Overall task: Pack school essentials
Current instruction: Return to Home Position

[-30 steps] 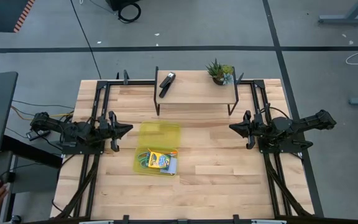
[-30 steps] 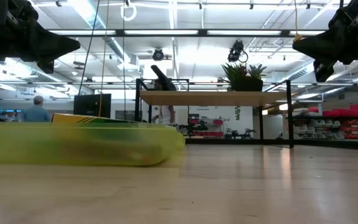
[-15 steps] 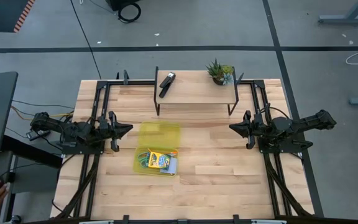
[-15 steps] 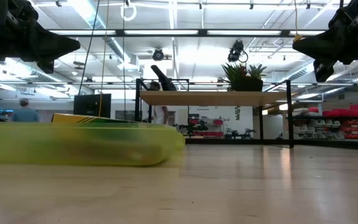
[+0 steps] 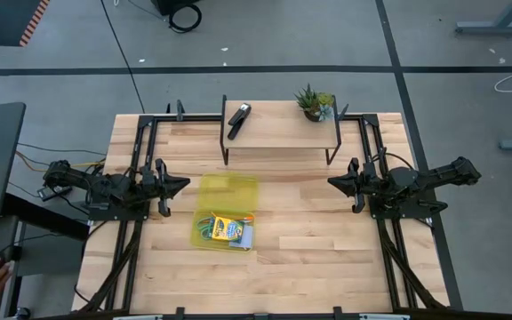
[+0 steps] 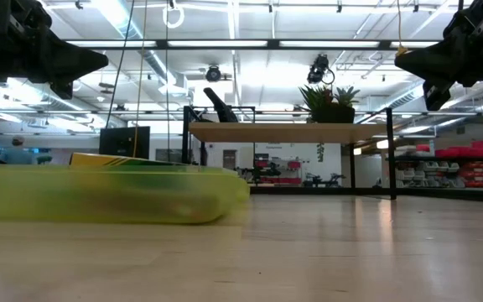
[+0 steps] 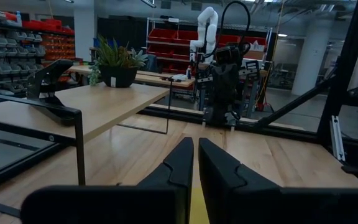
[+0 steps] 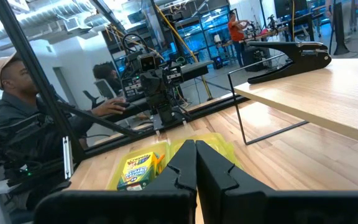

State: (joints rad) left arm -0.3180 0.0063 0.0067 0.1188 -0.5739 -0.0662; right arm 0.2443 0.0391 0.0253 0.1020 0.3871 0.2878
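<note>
Wooden tabletop (image 5: pixel 327 258): nothing has moved. Your left gripper (image 5: pixel 183 185) and right gripper (image 5: pixel 332 181) stay parked beside the packed translucent yellow plastic box (image 5: pixel 229 188), fingers pressed together; packing looks complete.

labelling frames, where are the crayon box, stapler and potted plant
crayon box (image 5: pixel 228 228), high view, middle of its printed face
stapler (image 5: pixel 238 120), high view, middle of its body
potted plant (image 5: pixel 314 101), high view, its leaves
</note>
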